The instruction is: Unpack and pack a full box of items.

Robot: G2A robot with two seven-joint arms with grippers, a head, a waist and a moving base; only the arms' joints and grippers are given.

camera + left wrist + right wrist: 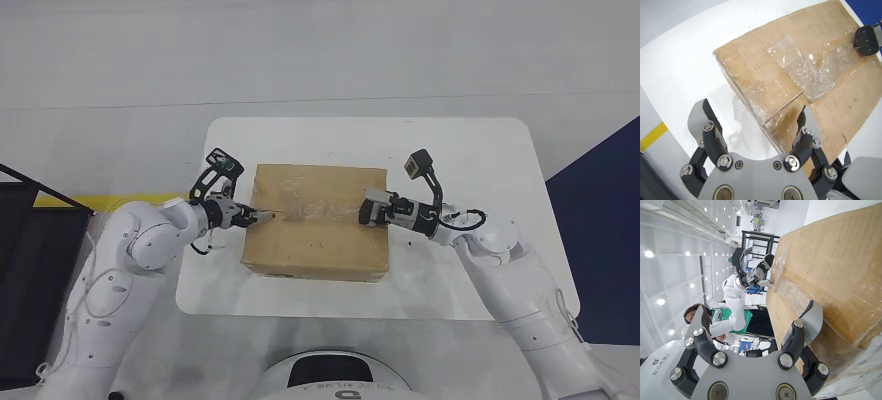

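Robotics lab or test hall: high white ceiling (677,228) with rows of round lights (649,253), black metal frames (757,235), white table (460,150), yellow floor tape (653,133), blue partition (605,240).

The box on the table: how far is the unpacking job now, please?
Done: nothing yet; the box is closed, with clear tape across its top seam. In hand: the left tool is open at one end of that seam, the right tool open at the other. Still to do: removing the tape, opening the box, unpacking, then packing again.
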